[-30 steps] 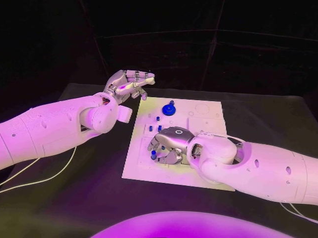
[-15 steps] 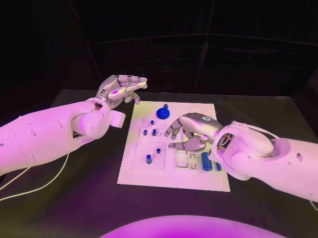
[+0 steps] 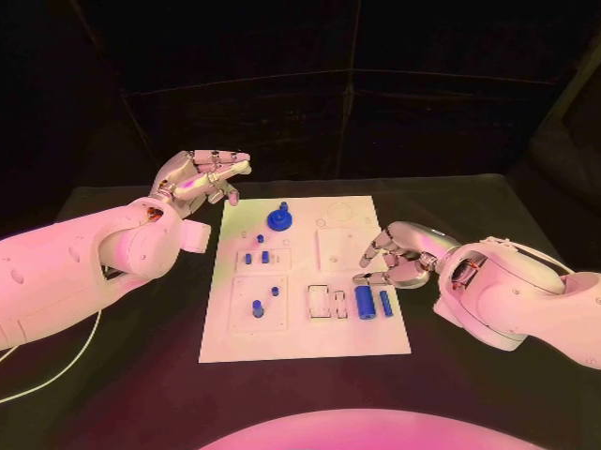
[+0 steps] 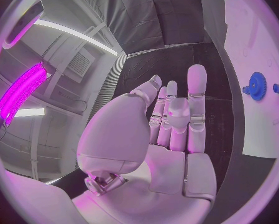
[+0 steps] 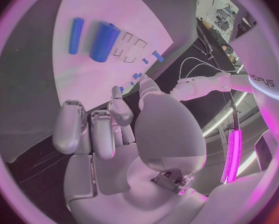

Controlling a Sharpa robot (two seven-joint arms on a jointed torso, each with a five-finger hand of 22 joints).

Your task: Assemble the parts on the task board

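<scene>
Risk lies with the right hand [image 3: 398, 255], fingers loosely curled and holding nothing beside the blue cylinders [image 3: 364, 302] lying on the task board [image 3: 307, 337], which it could knock loose, while the left hand [image 3: 199, 174] hovers empty, fingers apart.

Right robot hand [image 3: 398, 255] off task board [image 3: 300, 339]

The head view looks down from above the near side of the black table [image 3: 138, 375], taking in the whole task board [image 3: 307, 281] from some way off. The left wrist view sits close behind the left hand [image 4: 167, 129], facing far and rightward, seemingly catching the board's far edge. The right wrist view sits close behind the right hand [image 5: 108, 129], facing left across the board's near-right part. All three share the board.
</scene>
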